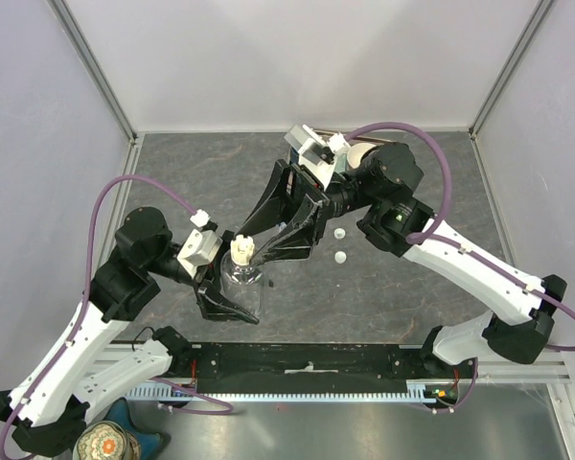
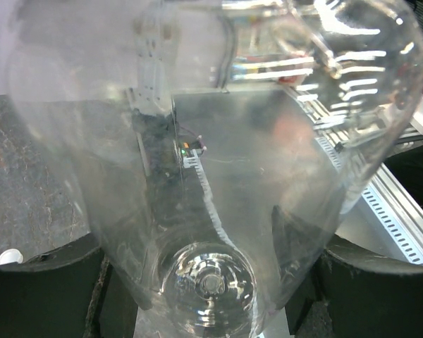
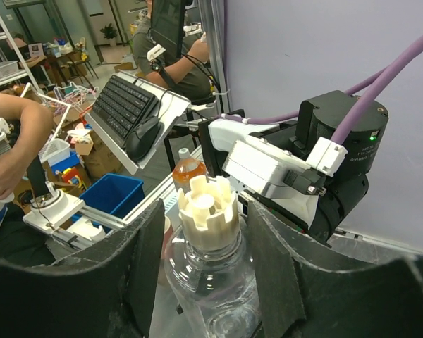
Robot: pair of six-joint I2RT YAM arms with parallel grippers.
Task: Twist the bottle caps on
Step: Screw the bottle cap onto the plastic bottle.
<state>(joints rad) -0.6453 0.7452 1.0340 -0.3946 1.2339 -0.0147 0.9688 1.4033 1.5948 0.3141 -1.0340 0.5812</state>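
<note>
A clear bottle [image 1: 243, 285] is held in my left gripper [image 1: 238, 297], which is shut on its body; the bottle fills the left wrist view [image 2: 211, 176], with the dark fingers [image 2: 56, 282] on either side. A cream notched cap [image 1: 241, 251] sits on the bottle's neck and also shows in the right wrist view [image 3: 206, 211]. My right gripper [image 1: 250, 246] is open and straddles this cap, with a gap on each side of it [image 3: 208, 215]. Two small white caps [image 1: 339, 234] [image 1: 340, 257] lie on the table to the right.
A cream round object [image 1: 361, 153] sits behind the right wrist near the back wall. A patterned round thing on a blue one [image 1: 103, 444] sits at the bottom left, off the table. A small white cap [image 2: 9, 257] shows at the left edge of the left wrist view.
</note>
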